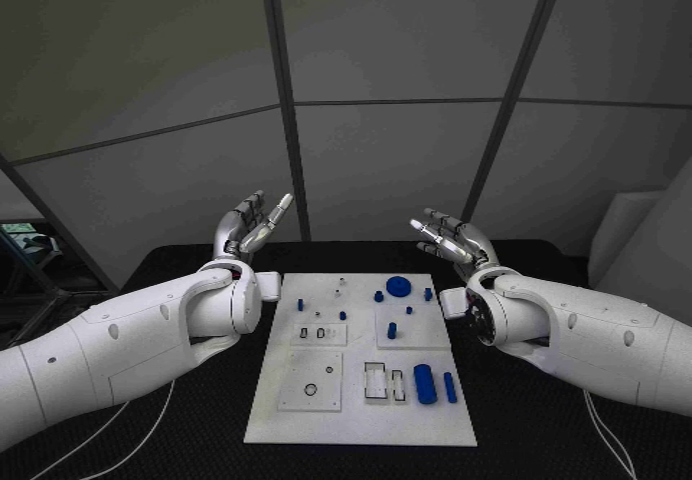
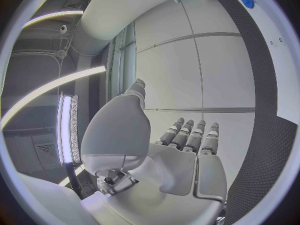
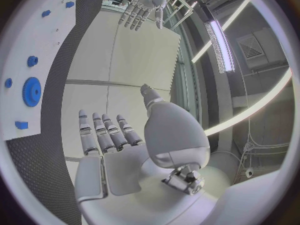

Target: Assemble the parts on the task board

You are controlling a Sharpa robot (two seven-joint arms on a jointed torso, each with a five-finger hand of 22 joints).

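Task board (image 1: 361, 400) lies centred on the table (image 1: 534, 420). Gear (image 1: 398, 287) sits at its far edge; what appears a cylinder (image 1: 424, 384) lies near-right, beside a slimmer bar (image 1: 450, 387).

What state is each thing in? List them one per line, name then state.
left hand: open, raised above the table's far edge, holding nothing.
right hand: open, raised, holding nothing.
task board: flat on the table, untouched.
blue gear: lying flat on the board's far part.
large blue cylinder: lying on its side, near right of the board.
slim blue bar: lying beside the cylinder.
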